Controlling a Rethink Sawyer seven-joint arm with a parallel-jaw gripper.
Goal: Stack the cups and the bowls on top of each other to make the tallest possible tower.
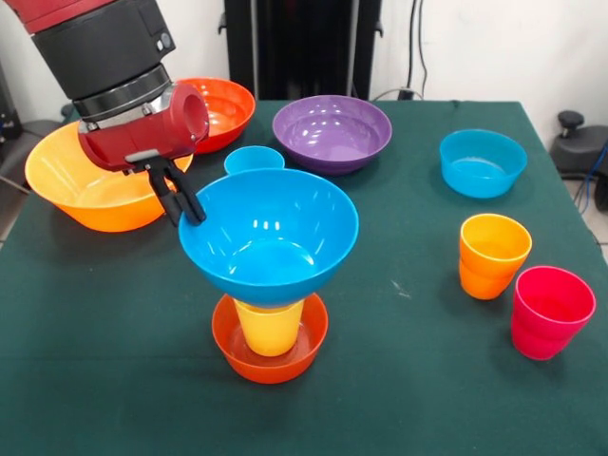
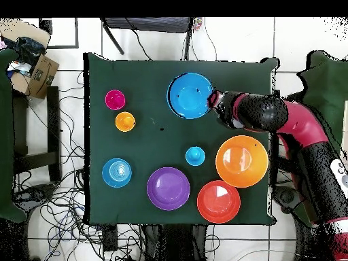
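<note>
Claw pinches lg blue bowl rim, atop yellow cup in sm red-orange bowl.

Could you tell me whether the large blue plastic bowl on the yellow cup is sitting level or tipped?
Roughly level: the large blue plastic bowl sits upright on the yellow cup, while the gripper pinches its rim.

Around the green table
A cardboard box sat beside it; loose cables, perhaps power leads, sprawled over the tiled floor.
</note>
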